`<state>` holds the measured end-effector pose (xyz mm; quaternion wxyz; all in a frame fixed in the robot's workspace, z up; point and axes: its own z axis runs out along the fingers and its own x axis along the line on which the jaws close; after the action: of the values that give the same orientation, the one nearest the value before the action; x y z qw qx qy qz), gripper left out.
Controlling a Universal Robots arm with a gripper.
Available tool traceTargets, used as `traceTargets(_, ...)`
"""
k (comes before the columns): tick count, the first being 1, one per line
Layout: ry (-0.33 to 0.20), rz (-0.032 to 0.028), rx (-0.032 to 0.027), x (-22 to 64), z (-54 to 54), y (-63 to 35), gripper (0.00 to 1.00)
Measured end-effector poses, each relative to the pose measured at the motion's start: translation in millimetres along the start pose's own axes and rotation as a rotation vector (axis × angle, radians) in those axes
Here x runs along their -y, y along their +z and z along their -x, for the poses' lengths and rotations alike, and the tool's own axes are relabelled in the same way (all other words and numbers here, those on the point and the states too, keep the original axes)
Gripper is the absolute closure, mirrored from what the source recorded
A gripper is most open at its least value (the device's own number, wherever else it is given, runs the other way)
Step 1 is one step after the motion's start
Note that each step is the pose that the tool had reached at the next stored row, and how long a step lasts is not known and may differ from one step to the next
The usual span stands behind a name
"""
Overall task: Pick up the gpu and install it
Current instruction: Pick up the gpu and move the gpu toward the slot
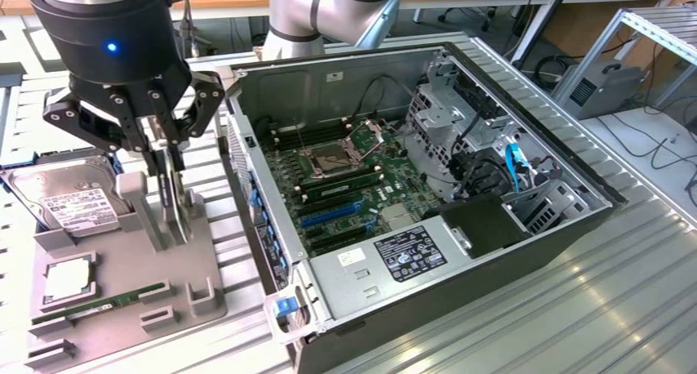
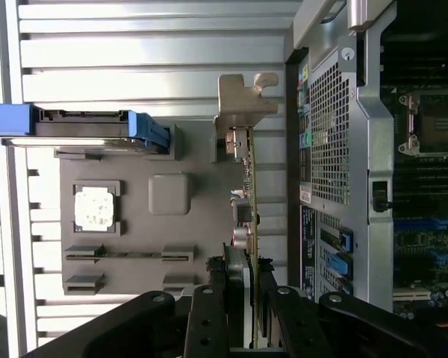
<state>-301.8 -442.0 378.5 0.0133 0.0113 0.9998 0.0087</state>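
While the gpu hangs on edge clear of its tray slot, exterior view's left, jaws clamp its upper edge.

gpu upright in gripper above tray | hard drive exterior view's left of it | case exterior view's right

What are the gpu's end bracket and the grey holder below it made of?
The gpu bracket: bare sheet metal by its look, pale and silvery with a dull sheen and a bent tab. The holder: probably plastic, matte uniform grey with moulded slots; a painted surface can't be ruled out.
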Motion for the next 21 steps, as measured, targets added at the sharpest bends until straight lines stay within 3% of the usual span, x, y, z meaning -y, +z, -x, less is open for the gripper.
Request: traceTargets(21,0.0,-0.0001,-0.0001,-0.4,0.6,-22.2,0.73)
